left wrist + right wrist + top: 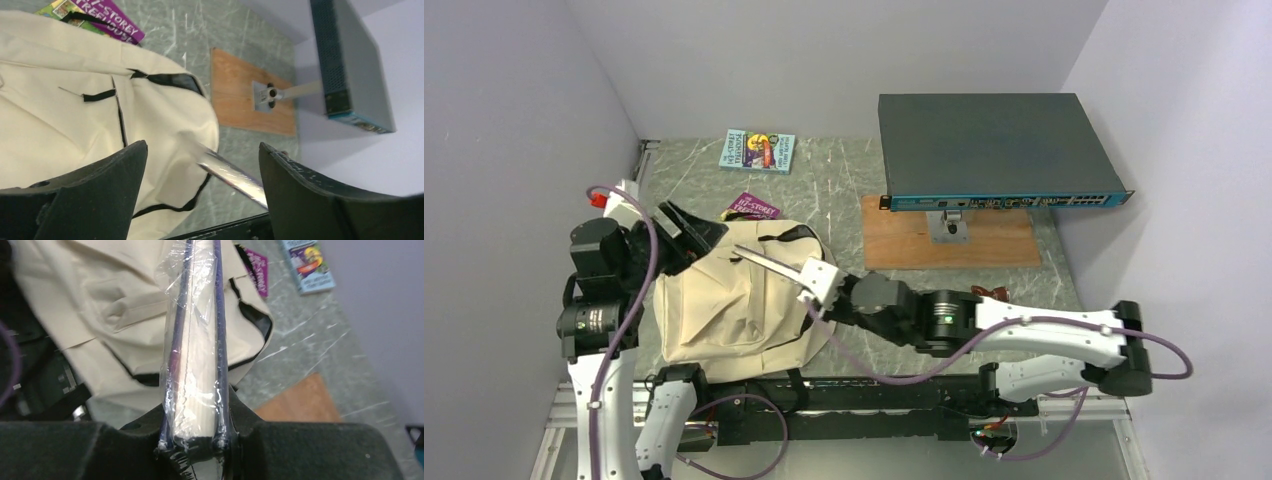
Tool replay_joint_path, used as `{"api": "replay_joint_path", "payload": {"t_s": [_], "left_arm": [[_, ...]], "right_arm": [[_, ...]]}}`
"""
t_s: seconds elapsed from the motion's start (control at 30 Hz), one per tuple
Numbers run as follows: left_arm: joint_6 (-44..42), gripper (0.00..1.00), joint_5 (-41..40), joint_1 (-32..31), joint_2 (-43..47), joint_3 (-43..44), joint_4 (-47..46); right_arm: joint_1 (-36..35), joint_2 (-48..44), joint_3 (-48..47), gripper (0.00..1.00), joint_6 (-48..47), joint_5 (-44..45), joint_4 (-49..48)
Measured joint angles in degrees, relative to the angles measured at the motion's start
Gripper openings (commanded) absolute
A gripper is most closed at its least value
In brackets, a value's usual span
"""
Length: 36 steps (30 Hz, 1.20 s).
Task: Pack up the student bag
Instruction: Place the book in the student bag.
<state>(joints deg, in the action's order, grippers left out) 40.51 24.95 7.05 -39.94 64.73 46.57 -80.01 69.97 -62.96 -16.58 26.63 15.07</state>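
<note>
The student bag (pixel 724 305), cream fabric with dark zippers and black straps, lies flat on the table between the arms. My right gripper (pixel 812 285) is shut on a thin plastic-wrapped book (pixel 769 266) and holds it edge-up over the bag's right half. In the right wrist view the book (pixel 197 340) runs out from the right gripper (pixel 197 405) above the bag (pixel 115 305). My left gripper (pixel 679 230) stands open at the bag's upper left edge. In the left wrist view the left gripper (pixel 202 145) frames the bag (pixel 75 115) and the book's shiny edge (pixel 232 175), gripping neither.
A purple book (pixel 752 207) lies partly under the bag's far edge, and a teal book (pixel 757 150) lies near the back wall. A grey network switch (pixel 994 150) stands on a mount over a wooden board (pixel 949 240) at the right.
</note>
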Motion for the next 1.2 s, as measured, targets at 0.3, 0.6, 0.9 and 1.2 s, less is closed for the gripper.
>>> {"api": "replay_joint_path", "payload": {"t_s": [0.3,0.6,0.9,1.2], "left_arm": [[-4.8,0.81,-1.2,-19.5,-4.8,-16.8,-11.1],[-7.5,0.76,-18.3,-47.1,-30.4,-10.4,-14.8],[-9.5,0.38,-29.1,-50.6,-44.4,-3.9,-12.4],[-9.2,0.05,-40.0,-50.6,-31.7,-4.5,-6.2]], "right_arm": [[1.3,-16.7,-0.1,0.0,17.4,-3.9,22.9],[1.6,-28.5,-0.1,0.0,26.4,-0.7,37.5],[1.6,-31.1,0.2,0.0,30.3,0.0,40.6],[1.6,-27.8,2.3,0.0,30.4,-2.4,38.8]]}}
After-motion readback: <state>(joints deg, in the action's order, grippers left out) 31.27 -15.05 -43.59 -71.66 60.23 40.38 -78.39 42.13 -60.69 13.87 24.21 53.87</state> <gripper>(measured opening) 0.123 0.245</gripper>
